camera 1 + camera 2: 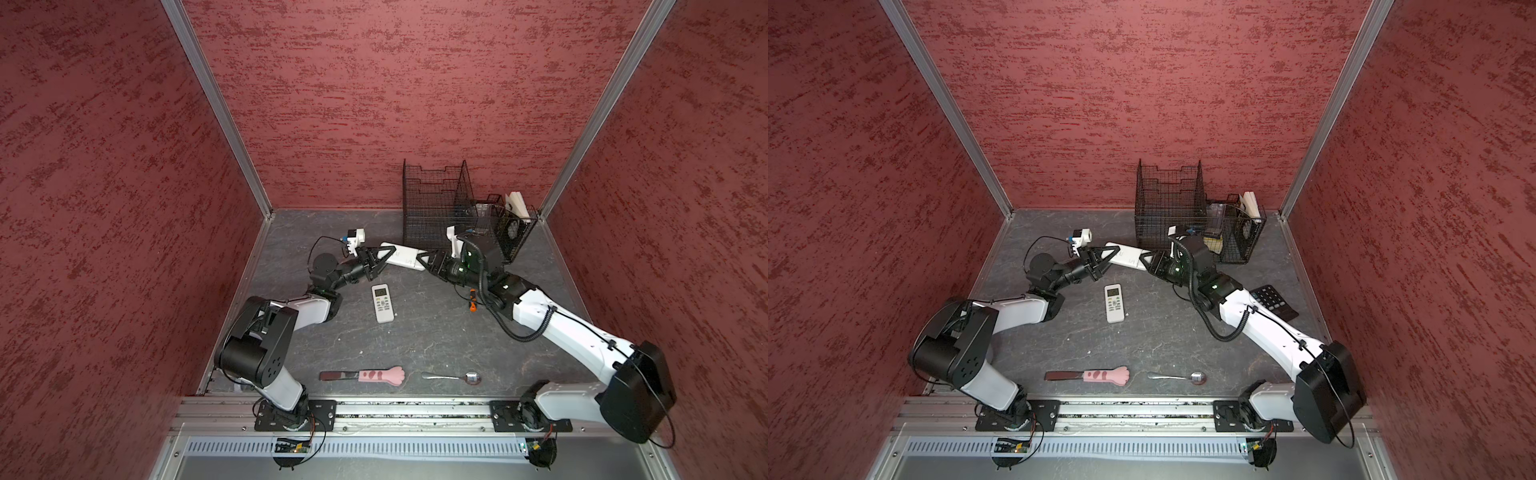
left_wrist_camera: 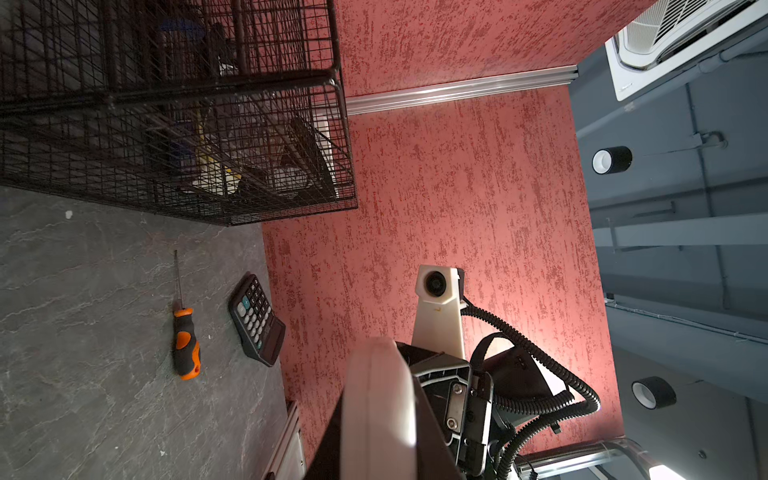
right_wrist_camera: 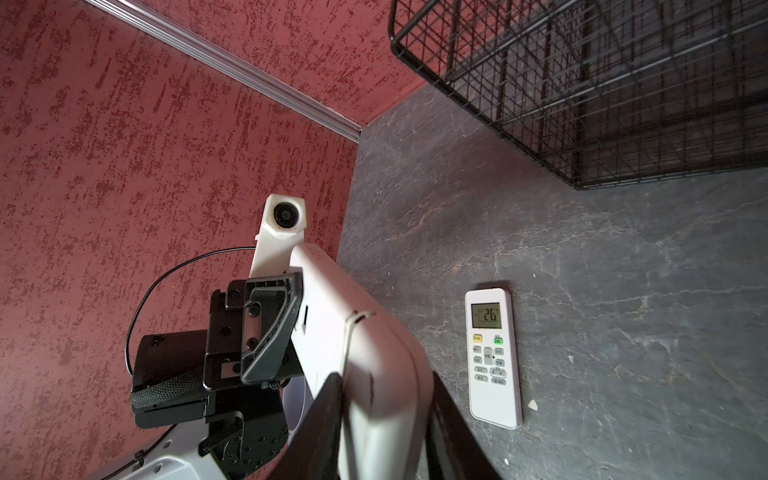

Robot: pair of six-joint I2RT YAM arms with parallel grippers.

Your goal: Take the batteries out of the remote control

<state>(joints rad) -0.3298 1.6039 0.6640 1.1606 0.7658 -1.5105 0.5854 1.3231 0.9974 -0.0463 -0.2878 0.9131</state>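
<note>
- Top views: I have the held remote (image 1: 405, 255) lifted clear of the table (image 1: 436, 332), just in front of the wire basket (image 1: 432, 208). The left tool (image 1: 387, 253) is clamped on the end away from the basket. The right tool (image 1: 422, 261) is part open around the end nearest it. A second remote (image 1: 382, 303) lies face up, farther out from the basket.
- Left wrist view: the held remote (image 2: 378, 407) appears edge-on, with the right tool (image 2: 453, 395) on its far end. A screwdriver (image 2: 185, 345) and a calculator (image 2: 257, 320) lie out from the basket's front.
- Right wrist view: the remote's back shows a seam and an arrow mark nearer the right tool. I judge the cover shut.
- The batteries are visible in no view; I judge them inside the held remote.
- Procedure: brace the body firmly with the left tool. Draw the cover off along the arrow with the right tool, without twisting. Keep the remote low over bare table, away from the basket, so freed batteries cannot roll under it.
</note>
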